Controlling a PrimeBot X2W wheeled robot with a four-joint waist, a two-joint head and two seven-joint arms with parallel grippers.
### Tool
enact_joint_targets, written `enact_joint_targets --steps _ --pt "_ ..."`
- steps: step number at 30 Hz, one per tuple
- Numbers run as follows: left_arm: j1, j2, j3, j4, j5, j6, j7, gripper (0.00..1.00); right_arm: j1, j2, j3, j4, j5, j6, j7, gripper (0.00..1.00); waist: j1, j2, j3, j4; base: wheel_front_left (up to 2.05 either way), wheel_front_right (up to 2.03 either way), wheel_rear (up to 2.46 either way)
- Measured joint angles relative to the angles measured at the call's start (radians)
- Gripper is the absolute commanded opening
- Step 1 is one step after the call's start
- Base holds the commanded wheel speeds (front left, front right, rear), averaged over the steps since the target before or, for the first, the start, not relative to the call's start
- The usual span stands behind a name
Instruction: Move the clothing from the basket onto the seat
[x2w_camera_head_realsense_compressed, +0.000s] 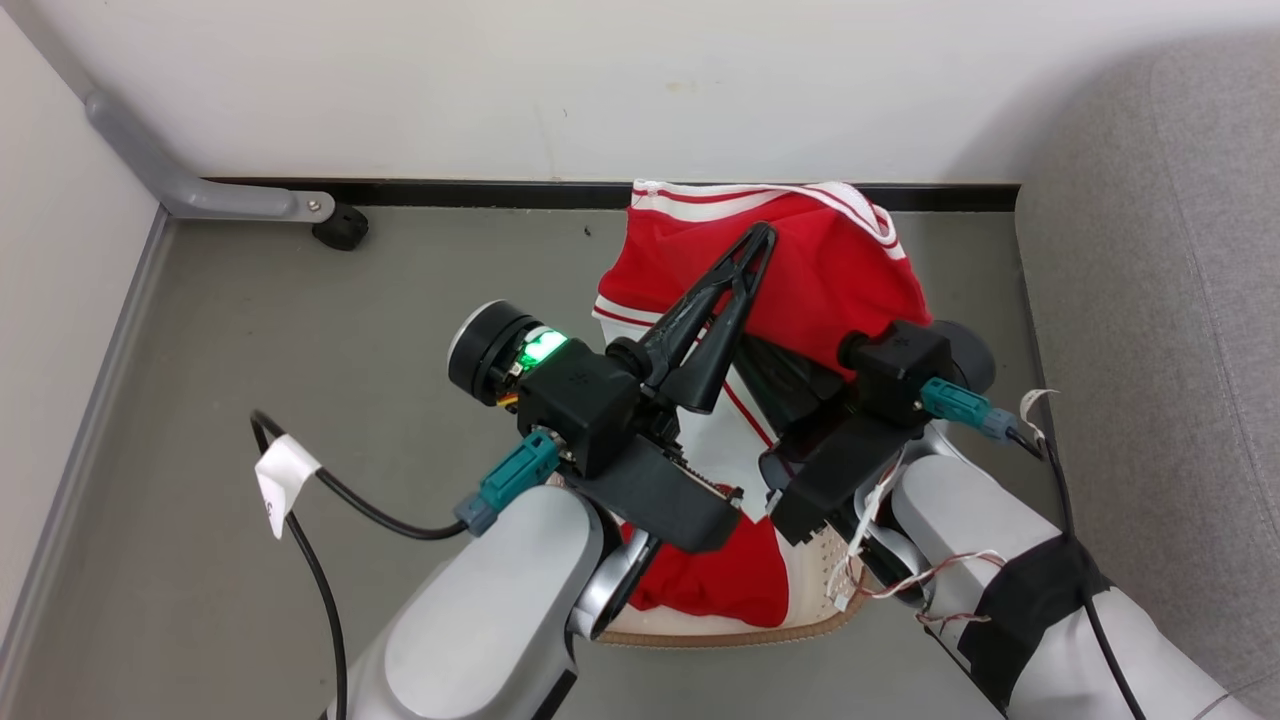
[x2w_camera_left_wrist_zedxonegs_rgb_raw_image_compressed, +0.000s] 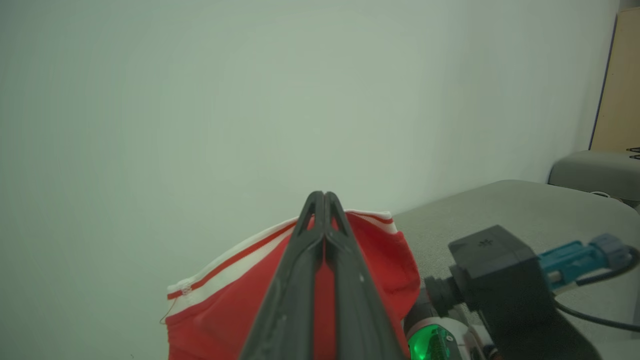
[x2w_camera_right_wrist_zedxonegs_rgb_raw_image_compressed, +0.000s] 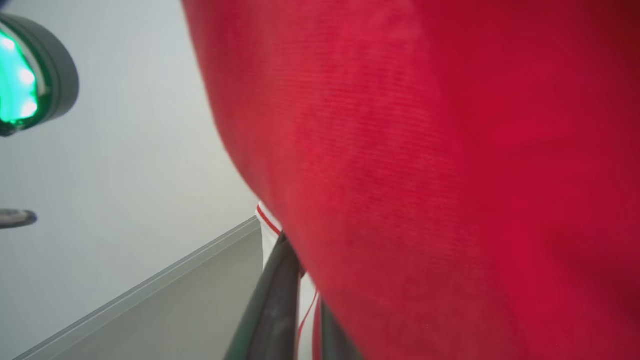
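Pale grey forearms nearest me, right jaws pinched on red cloth.

My left gripper is closed on nothing I can see, lying across the soft red sports clothing with white panels and thin stripes. My right gripper is clamped on a fold of it. The heap sits in the cream perforated plastic basket with a brown woven rim, part of it draped up over my right arm's fingers. I judge it light, limp and apt to trail, so a bunched fold or the striped hem is the best hold. Further right is the light-grey upholstered seat.
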Motion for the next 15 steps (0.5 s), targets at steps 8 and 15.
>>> enact_joint_targets --steps 8,15 --pt "0.000 0.000 0.022 0.031 -0.008 0.000 0.000 0.00 0.018 0.004 -0.003 -0.010 0.000 0.000 0.000 0.00 0.0000 0.0000 0.004 -0.007 0.00 0.00 0.00" --pt "0.000 0.000 0.043 0.068 -0.009 0.000 0.000 0.00 0.064 0.005 0.029 -0.054 0.000 0.000 0.000 0.00 0.0000 0.0000 0.006 -0.016 0.00 0.00 0.00"
